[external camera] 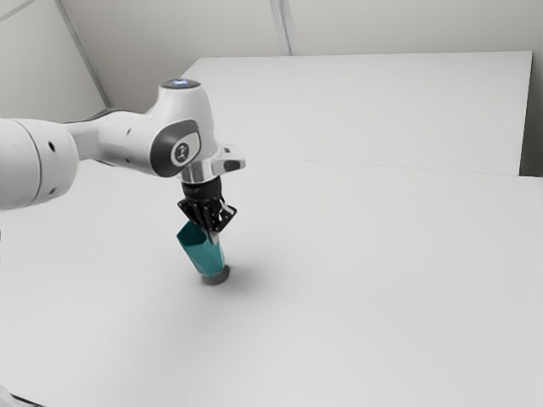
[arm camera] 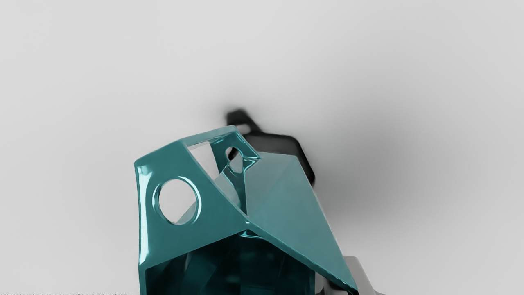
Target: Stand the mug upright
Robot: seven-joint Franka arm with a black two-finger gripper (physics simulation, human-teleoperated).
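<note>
1. Out on the pale surface (external camera: 356, 280), over toward the exterior view's left, I can see the teal mug (external camera: 202, 252), right below the arm (external camera: 127, 142).
2. It's tilted, not upright: its mouth faces up and toward the exterior view's left, with its lower end slanting down toward the exterior view's right.
3. Beneath that lower end sits a dark patch (external camera: 215, 277); whether the mug touches the surface there, I can't tell.
4. Pointing downward, the end effector (external camera: 212, 236) is at the mug's upper part, on the side toward the exterior view's right. It's grasping the mug.
5. In the wrist view, the mug is all angular faces, with round holes through its teal sides and a dark hollow near the end effector.
</note>
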